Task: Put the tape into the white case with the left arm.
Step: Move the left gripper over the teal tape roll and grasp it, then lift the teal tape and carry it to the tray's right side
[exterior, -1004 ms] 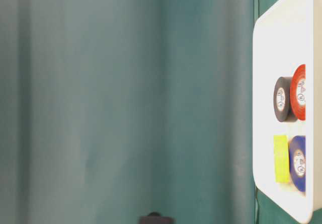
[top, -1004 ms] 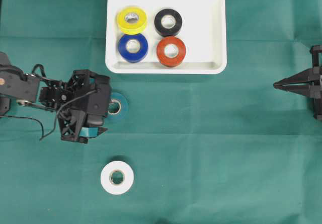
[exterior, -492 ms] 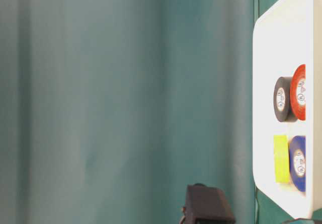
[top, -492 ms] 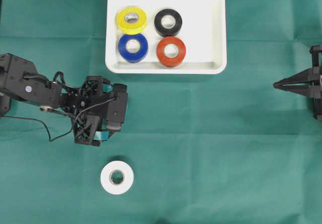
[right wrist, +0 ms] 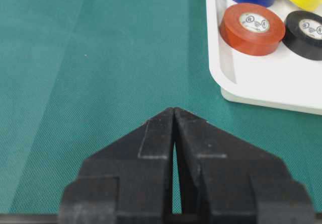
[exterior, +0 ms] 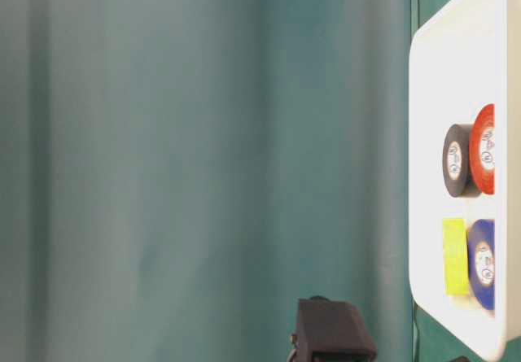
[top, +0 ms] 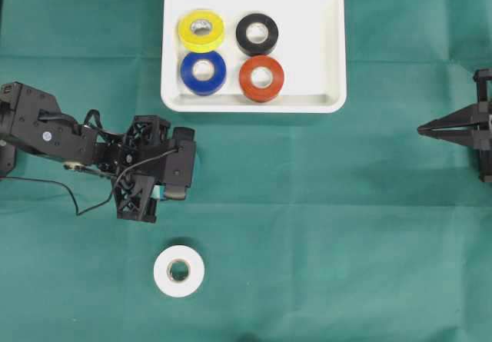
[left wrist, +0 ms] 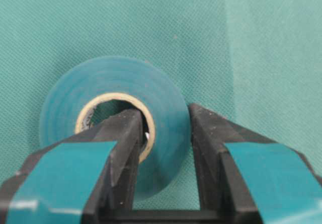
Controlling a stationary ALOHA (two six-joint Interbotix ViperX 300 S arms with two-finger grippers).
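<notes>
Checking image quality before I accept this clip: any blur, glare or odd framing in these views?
Overhead: sharp and evenly lit, soft shadows only; the case rim shows no glare. Table-level: turned sideways, mostly blurred green backdrop, with an unfocused dark shape at the bottom edge. Left wrist: the left end effector fingers are close and soft, the teal tape is clear. Right wrist: the shut right end effector is slightly soft, the cloth crisp.

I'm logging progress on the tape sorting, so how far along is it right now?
Done: four rolls, yellow, black, blue and red, lie in the white case. In hand: the left pincer has shut on the teal roll, one finger inside its core, roll on the cloth. Left: carrying it in; the white roll is untouched.
</notes>
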